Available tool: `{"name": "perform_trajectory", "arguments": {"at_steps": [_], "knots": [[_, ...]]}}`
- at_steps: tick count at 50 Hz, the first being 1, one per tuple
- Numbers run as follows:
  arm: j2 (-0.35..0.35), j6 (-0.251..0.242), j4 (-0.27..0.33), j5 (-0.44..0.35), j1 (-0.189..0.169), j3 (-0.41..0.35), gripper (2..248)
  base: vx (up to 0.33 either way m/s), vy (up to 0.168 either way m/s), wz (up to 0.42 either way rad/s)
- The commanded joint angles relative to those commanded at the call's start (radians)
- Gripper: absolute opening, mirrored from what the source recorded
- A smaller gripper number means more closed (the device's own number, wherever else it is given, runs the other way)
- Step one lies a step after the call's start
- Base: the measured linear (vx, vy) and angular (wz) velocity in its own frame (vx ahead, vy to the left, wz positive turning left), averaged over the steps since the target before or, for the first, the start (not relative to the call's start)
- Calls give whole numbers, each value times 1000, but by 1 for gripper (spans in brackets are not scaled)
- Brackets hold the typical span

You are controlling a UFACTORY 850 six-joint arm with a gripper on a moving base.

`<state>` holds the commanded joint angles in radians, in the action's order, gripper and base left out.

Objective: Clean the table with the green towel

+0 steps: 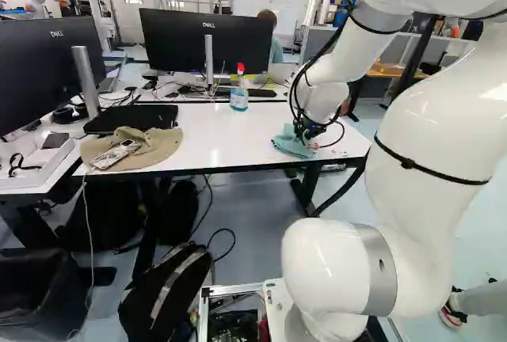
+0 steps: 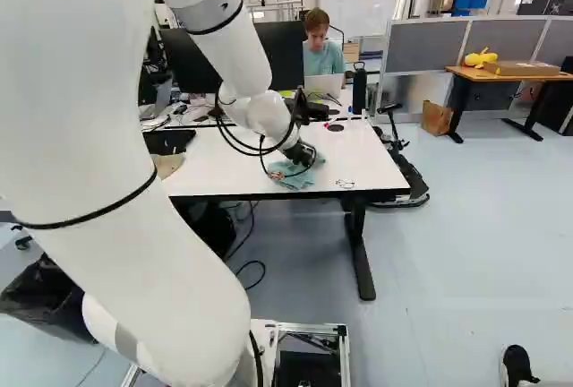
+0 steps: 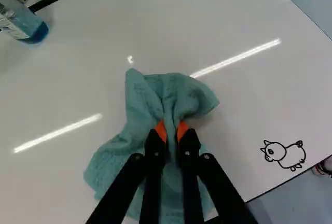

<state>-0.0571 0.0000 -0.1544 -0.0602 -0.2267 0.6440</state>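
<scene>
Pinching green towel (image 3: 142,99) between nearly closed fingers (image 3: 190,146).
On white table (image 1: 206,140), near front edge, apart from spray bottle (image 1: 239,98).

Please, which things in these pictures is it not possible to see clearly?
Table under the green towel: wrist view, covered by the cloth.
Print on the spray bottle: left base view, too small.
Object on the tan hat, perhaps a phone: left base view, too small.
Rest of the black bin: left base view, cut off by the edge.

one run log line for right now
gripper shut on green towel | towel on white table | animal drawing unwiped, near edge | spray bottle upright
</scene>
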Motion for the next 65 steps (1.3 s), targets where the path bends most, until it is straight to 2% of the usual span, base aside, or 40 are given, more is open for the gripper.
{"name": "perform_trajectory", "arguments": {"at_steps": [53,65], "knots": [[47,0,0,0,198,-49,42,0,0,0],[81,0,0,0,209,-62,42,0,0,0]]}}
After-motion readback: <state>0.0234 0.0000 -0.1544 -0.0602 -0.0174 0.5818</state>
